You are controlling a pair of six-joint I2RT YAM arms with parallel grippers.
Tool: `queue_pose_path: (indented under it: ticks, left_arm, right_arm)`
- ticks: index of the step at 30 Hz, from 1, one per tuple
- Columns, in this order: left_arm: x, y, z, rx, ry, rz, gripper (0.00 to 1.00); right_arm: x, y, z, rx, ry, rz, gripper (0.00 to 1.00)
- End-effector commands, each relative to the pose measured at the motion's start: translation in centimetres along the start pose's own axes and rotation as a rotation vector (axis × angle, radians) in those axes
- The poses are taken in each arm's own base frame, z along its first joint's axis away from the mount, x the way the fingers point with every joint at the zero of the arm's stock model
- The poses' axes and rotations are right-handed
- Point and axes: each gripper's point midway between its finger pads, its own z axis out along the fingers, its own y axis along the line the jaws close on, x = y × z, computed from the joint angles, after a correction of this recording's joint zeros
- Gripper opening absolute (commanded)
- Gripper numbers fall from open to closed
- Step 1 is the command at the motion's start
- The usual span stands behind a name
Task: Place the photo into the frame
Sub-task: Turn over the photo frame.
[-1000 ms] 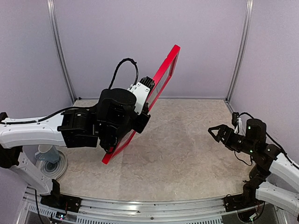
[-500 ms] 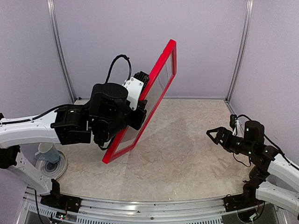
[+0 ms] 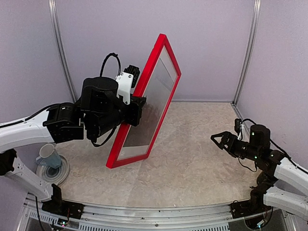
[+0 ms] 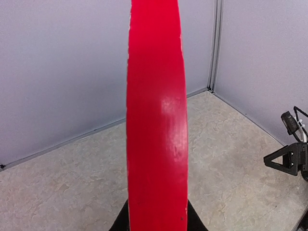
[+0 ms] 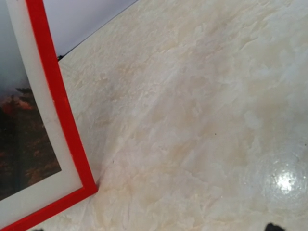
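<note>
Left fingers point(image 4: 192, 226) pinch the frame point(image 3: 164, 114) by its side rail; right fingers point(image 3: 217, 136) wide, empty. Stiff, glossy-slick, pane breakable: hold by rails. Photo point(image 5: 19, 139) seemingly behind pane.

A: Fig., lower left?
B: Pale cup point(image 3: 47, 154) on round disc point(image 3: 57, 175).
A: Centre & bkgd?
B: Beige mottled tabletop point(image 3: 192, 159); lilac walls point(image 3: 211, 48) w/ metal corner posts point(image 3: 246, 53), upper left & right.
</note>
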Motion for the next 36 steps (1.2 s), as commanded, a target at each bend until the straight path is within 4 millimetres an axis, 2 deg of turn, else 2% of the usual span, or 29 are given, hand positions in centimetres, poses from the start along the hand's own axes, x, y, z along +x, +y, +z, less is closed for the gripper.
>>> queue_pose_path:
  ticks: [1, 13, 22, 29, 36]
  left_arm:
    - [-5.5, 2.3, -1.9, 0.015, -0.153, -0.251, 0.0]
    - [-2.9, 6.9, 0.0, 0.027, -0.109, -0.5, 0.0]
    - [-1.5, 9.4, 0.5, 0.03, -0.098, -0.598, 0.0]
    - [0.1, 12.3, 1.0, 0.017, -0.083, -0.677, 0.0]
    - [2.5, 13.2, 2.3, 0.043, -0.041, -0.725, 0.0]
  right_arm:
    - [0.5, -0.4, 0.6, -0.006, 0.014, 0.002, 0.99]
    - [0.2, -0.1, 1.9, -0.016, 0.033, -0.016, 0.99]
    - [-0.3, 0.3, 3.4, -0.025, 0.052, -0.034, 0.99]
    - [-0.7, 0.4, 4.4, -0.026, 0.058, -0.044, 0.99]
    - [-0.7, 0.4, 5.3, -0.039, 0.072, -0.038, 0.99]
